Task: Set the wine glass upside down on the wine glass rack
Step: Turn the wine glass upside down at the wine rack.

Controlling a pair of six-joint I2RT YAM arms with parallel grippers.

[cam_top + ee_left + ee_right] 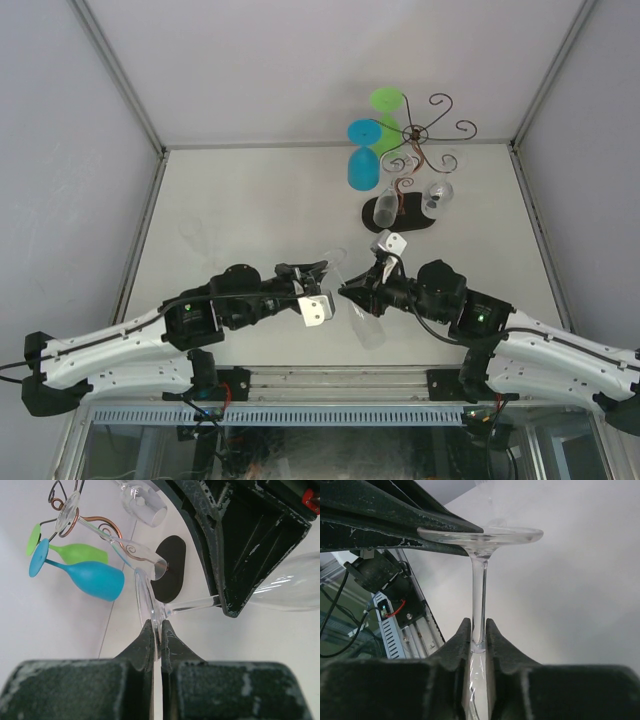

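A white table [250, 200] sits inside pale grey walls [300, 60]. At upper right of centre in the top view stands the wine glass rack [425, 135]. A blue glass [363, 160], a green glass [385, 105] and two clear glasses [386, 208] hang bowl-down from its curled arms.

The clear wine glass [368, 328] lies tilted in the lower middle, between both arms. The left gripper [156, 625] is pinched tight on the rim of its foot. The right gripper [479, 625] is closed against the stem just above the bowl.
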